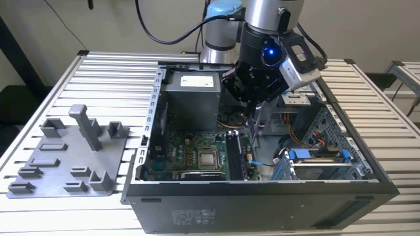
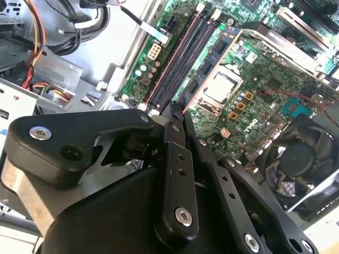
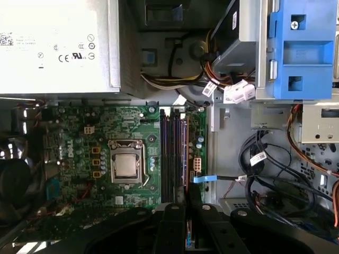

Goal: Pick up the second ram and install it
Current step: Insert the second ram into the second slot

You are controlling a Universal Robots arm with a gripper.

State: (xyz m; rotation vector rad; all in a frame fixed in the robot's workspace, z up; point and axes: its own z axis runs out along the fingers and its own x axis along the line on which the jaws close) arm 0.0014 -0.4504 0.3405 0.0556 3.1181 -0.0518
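Where the gripper hangs: I have the gripper [image 1: 253, 112] down inside the open computer case [image 1: 262, 189], low over the motherboard [image 3: 79, 132].
Gripper state: clenched. In the second wrist view the black fingers [image 2: 176, 153] come together on a thin dark edge.
Second ram: the second ram [image 1: 252, 130] is held upright and edge-on beneath the gripper, above the memory slots [image 3: 172, 153]. I cannot tell whether its lower edge touches a slot.
Memory slots: long, dark and parallel, just beside the processor socket [image 3: 126, 165].
Power supply: a pale box [image 3: 53, 47] against the case's rear wall.
Holder tray: the gray tray [image 1: 66, 157] with upright blocks lies on the bench [image 1: 111, 69] near its edge at the exterior view's left, just beside the case.
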